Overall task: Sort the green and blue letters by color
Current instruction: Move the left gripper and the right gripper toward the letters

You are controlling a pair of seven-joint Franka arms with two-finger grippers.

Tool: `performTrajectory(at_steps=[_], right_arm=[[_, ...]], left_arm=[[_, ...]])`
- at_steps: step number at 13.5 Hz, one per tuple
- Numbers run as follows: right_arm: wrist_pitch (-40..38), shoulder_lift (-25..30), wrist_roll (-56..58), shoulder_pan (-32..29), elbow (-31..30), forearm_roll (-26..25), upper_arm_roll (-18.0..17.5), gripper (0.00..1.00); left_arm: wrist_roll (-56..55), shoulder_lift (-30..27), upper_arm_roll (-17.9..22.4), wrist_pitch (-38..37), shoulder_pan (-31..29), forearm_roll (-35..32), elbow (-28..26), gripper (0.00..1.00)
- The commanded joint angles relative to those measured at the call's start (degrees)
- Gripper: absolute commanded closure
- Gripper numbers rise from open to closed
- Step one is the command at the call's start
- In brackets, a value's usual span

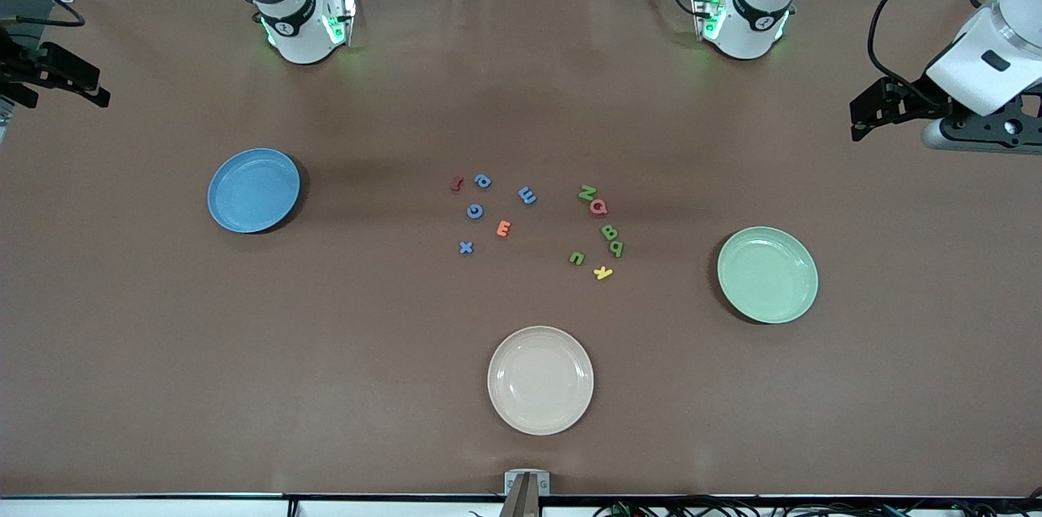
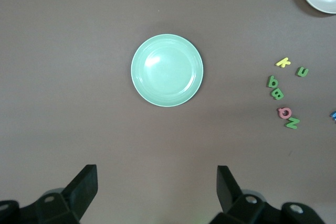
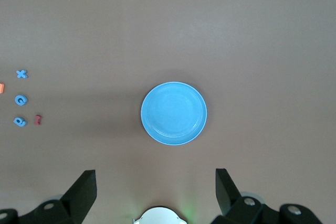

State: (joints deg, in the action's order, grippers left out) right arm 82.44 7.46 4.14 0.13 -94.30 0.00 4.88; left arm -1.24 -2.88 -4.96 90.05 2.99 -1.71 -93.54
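Front view shows us a brown table point(image 1: 163, 338) bearing a blue plate point(image 1: 253, 190), green plate point(image 1: 767, 273) and cream plate point(image 1: 540, 379) — all bare. Blue and green letters point(image 1: 527, 194) lie between them. Left gripper point(image 2: 157, 182) and right gripper point(image 3: 155, 182) hover wide open — we see nothing held.

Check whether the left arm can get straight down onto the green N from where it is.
No. The left pincer hangs open above the table near the green plate, holding nothing. The green N lies flat and uncovered, though the red Q crowds it.
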Motion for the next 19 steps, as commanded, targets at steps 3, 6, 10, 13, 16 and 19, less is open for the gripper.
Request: performTrajectory(at_steps=[3, 6, 10, 13, 16, 19], right_arm=[[-0.18, 0.72, 0.16, -0.74, -0.53, 0.27, -0.40, 0.00], [-0.18, 0.72, 0.16, -0.83, -0.45, 0.18, -0.40, 0.00], [-0.53, -0.16, -0.45, -0.83, 0.61, -0.08, -0.40, 0.00], [-0.01, -4.19, -0.54, -1.01, 1.40, 0.00, -0.40, 0.00], [1.92, -9.29, 0.25, -1.09, 1.93, -0.08, -0.40, 0.00], [3.86, -14.40, -0.09, 0.74, 3.16, -3.93, -1.01, 0.00]], left_arm=[[0.37, 0.50, 0.13, -1.10, -0.26, 0.04, 1.87, 0.00], [0.02, 4.10, -0.14, -1.19, 0.44, -0.40, 3.81, 0.00], [-0.16, 9.46, -0.49, 0.47, 0.88, 2.06, 2.93, 0.00], [-2.60, 11.93, -2.06, 6.25, 2.36, 3.47, 0.05, 0.00], [-10.95, 12.63, -2.16, 14.87, 6.67, 2.59, -5.85, 0.00], [-19.47, 13.68, -2.33, 21.56, 10.62, 0.94, -10.07, 0.00]])
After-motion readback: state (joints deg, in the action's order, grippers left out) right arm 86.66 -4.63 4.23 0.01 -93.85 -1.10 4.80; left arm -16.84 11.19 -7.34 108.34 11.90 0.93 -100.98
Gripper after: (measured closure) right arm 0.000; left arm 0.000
